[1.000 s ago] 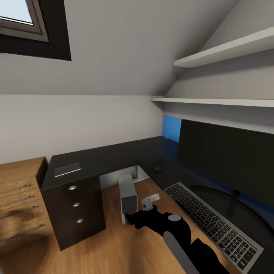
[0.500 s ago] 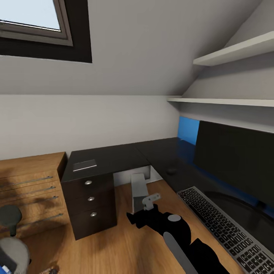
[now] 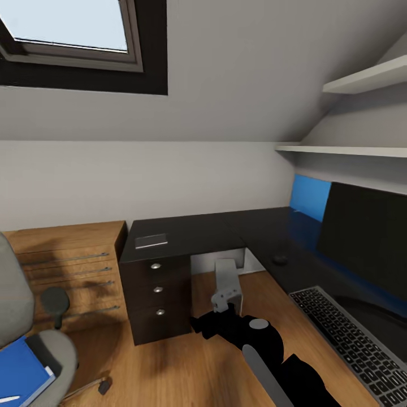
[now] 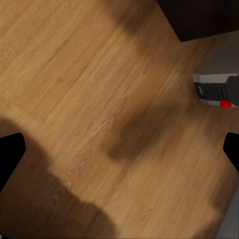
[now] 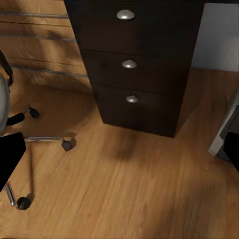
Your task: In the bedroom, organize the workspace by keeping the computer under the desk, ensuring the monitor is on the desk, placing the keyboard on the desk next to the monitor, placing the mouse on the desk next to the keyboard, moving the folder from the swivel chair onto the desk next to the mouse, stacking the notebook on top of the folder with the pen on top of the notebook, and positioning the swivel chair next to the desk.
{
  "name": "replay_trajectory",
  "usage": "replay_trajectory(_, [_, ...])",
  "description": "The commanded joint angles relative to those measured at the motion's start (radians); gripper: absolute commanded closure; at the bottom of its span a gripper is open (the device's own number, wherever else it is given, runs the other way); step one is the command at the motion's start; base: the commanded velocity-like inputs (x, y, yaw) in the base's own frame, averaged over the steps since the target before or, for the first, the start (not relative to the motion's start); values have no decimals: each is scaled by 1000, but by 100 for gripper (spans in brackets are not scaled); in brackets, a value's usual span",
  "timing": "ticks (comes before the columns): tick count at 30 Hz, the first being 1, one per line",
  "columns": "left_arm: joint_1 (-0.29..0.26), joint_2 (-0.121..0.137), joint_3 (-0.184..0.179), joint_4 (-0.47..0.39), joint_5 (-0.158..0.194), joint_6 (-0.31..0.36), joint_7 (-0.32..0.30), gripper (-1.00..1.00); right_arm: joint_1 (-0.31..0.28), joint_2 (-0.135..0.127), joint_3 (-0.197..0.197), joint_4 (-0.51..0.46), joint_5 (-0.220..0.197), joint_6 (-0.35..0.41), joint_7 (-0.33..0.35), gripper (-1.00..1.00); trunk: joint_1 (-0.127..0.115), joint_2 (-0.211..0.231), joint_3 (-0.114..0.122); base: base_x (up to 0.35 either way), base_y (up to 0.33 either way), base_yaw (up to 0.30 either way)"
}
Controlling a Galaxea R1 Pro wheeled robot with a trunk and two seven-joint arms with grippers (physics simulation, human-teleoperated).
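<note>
The black L-shaped desk point(image 3: 186, 232) fills the room's corner. On its right wing stand the monitor point(image 3: 367, 237) and the keyboard point(image 3: 353, 342), with the mouse point(image 3: 279, 260) farther back. The pale notebook point(image 3: 151, 241) lies on the left wing, above the drawers. Under the desk stands the grey computer point(image 3: 228, 281), whose front with a red dot shows as computer point(image 4: 219, 92). At the left is the swivel chair point(image 3: 53, 345), carrying the blue folder point(image 3: 20, 373) and the pen point(image 3: 8, 400). My left gripper point(image 4: 119, 149) and right gripper point(image 5: 119, 149) hang open over bare floor.
A black drawer unit point(image 3: 158, 294), also seen as the drawer unit point(image 5: 132, 64), holds up the desk's left wing. A light wood dresser point(image 3: 68, 271) stands beside it. One black arm of mine point(image 3: 254, 345) reaches forward low. White shelves point(image 3: 350, 150) hang above the monitor. Chair casters point(image 5: 64, 144) rest on the floor.
The head camera has swung left, so the whole scene shifted right. The swivel chair with the folder and pen has come into view. The arm holds its pose.
</note>
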Motion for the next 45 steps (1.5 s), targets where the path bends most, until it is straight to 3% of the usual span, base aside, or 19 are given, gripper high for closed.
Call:
replay_trajectory(1, [0, 0, 3, -1, 3, 6, -2, -100, -1, -1, 2, -1, -11, 2, -10, -100, 0, -1, -1, 0, 0, 276])
replay_trajectory(18, [0, -1, -4, -1, 1, -31, -5, -100, -1, -1, 1, 0, -11, 2, -10, -100, 0, -1, -1, 0, 0, 276])
replay_trajectory(22, [2, -13, -3, -18, 1, -36, -10, -100, -2, 1, 0, 6, -11, 1, -13, -100, 0, -1, -1, 49, 64, 276])
replay_trajectory(29, [13, -25, -4, -53, 1, -36, -12, -100, -2, 34, -3, 63, 1, 1, -12, -100, 0, -1, -1, 176, 183, 276])
replay_trajectory(36, [28, -28, 0, -71, 2, -38, -36, -100, -3, 43, -4, 92, 12, 1, -9, -100, 0, -1, -1, 176, 178, 271])
replay_trajectory(42, [127, -57, 2, -262, 2, -51, -64, -100, -76, 45, -3, 226, 9, 11, 0, -100, 0, -1, -1, 30, 30, 274])
replay_trajectory(45, [192, -68, 7, -358, 5, -95, -79, -100, -106, 44, -3, 287, 10, 7, 3, -100, 0, -1, -1, 4, 4, 239])
